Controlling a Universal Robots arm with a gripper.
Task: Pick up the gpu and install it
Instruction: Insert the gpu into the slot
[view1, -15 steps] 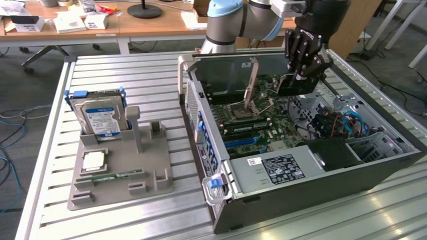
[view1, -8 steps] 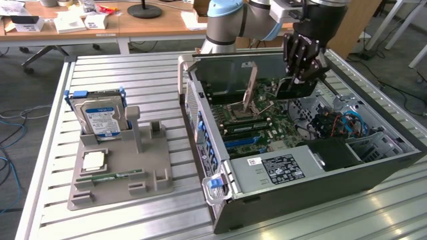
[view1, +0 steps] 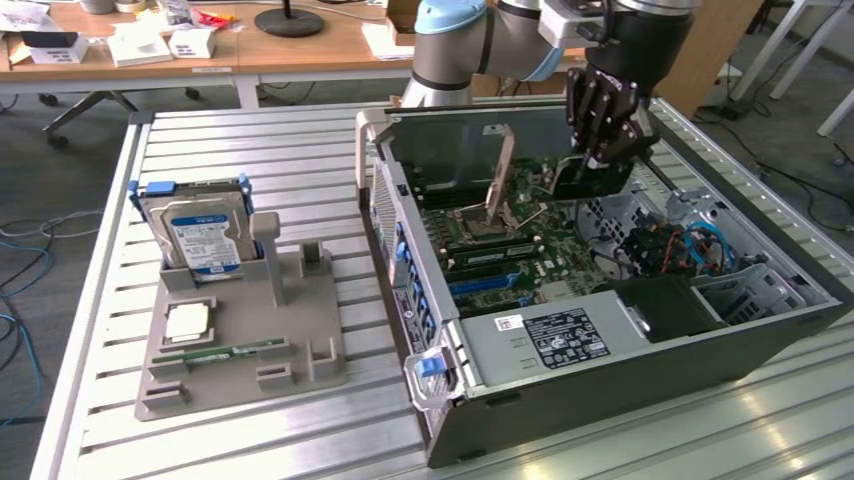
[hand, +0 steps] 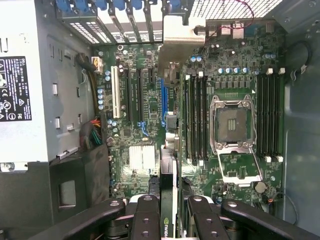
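Observation:
My gripper (view1: 607, 150) hangs over the open computer case (view1: 747, 345), shut on the gpu (view1: 587, 178), a dark card held on edge above the motherboard (view1: 514, 235). In the wrist view the black fingers (hand: 145, 217) clamp the gpu (hand: 169, 165) from both sides, with the gripper (hand: 172, 212) near the end away from its bracket. The card runs edge-on away from the camera and ends in its silvery bracket (hand: 176, 37) near the case's rear slots. It hovers roughly over the blue expansion slot (hand: 162, 100), and I cannot tell whether it touches the board.
A grey power supply (view1: 554, 335) fills the case's near end. The CPU socket (hand: 232, 125) and memory slots (hand: 195, 117) lie beside the card. On the table at the exterior view's left, a grey holder (view1: 300, 345) carries a hard drive (view1: 200, 235), a processor (view1: 187, 320) and a memory stick (view1: 220, 352).

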